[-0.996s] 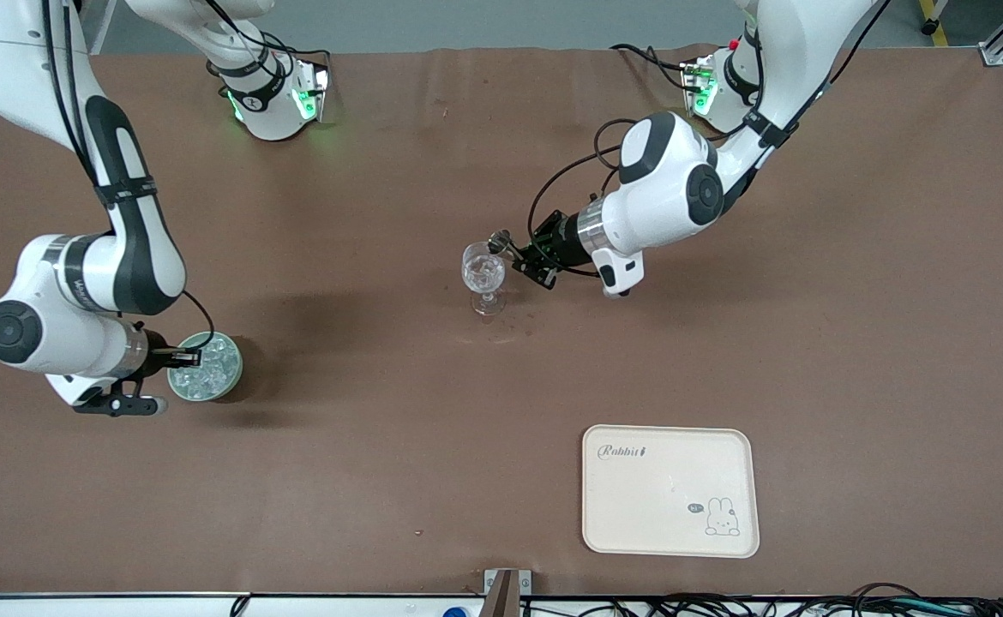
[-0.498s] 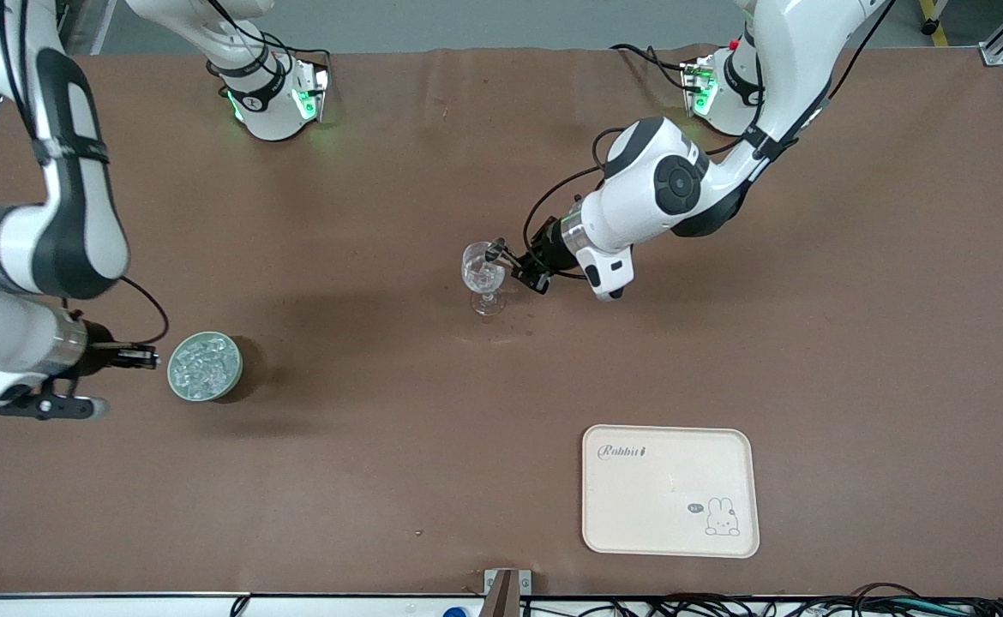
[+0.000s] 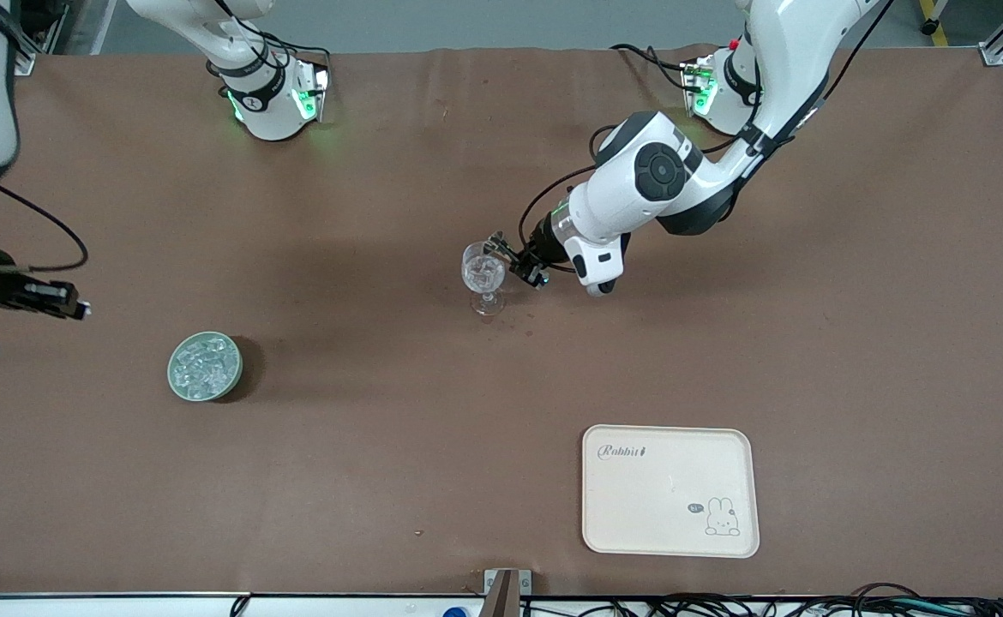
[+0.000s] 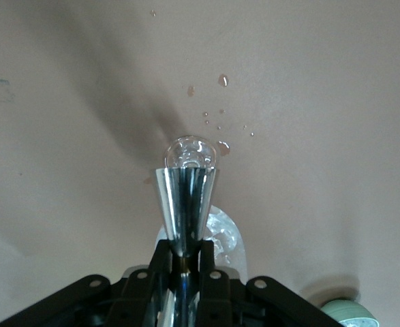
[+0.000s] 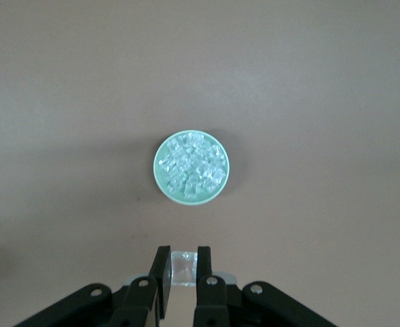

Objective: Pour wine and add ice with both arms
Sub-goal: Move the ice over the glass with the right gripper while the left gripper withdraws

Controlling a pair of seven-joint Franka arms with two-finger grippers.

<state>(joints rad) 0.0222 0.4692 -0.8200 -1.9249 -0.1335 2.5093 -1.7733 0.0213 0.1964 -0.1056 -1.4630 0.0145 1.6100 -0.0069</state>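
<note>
even overhead light is washing the brown table [image 3: 381, 480]; soft shadows are trailing the glass [image 3: 484, 276] and bowl [image 3: 204, 367].

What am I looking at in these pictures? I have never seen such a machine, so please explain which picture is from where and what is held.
These are two white robot arms at a brown table. The large picture comes from a high camera facing them; each small one from a camera on an arm's wrist. On the table stand a pale green bowl of ice, a clear stemmed glass and, nearer the camera, a beige tray. The right tool hangs over the table beside the bowl, shut on one ice piece. The left tool is at the glass, shut on a shiny metal utensil; what kind, I cannot tell.
</note>
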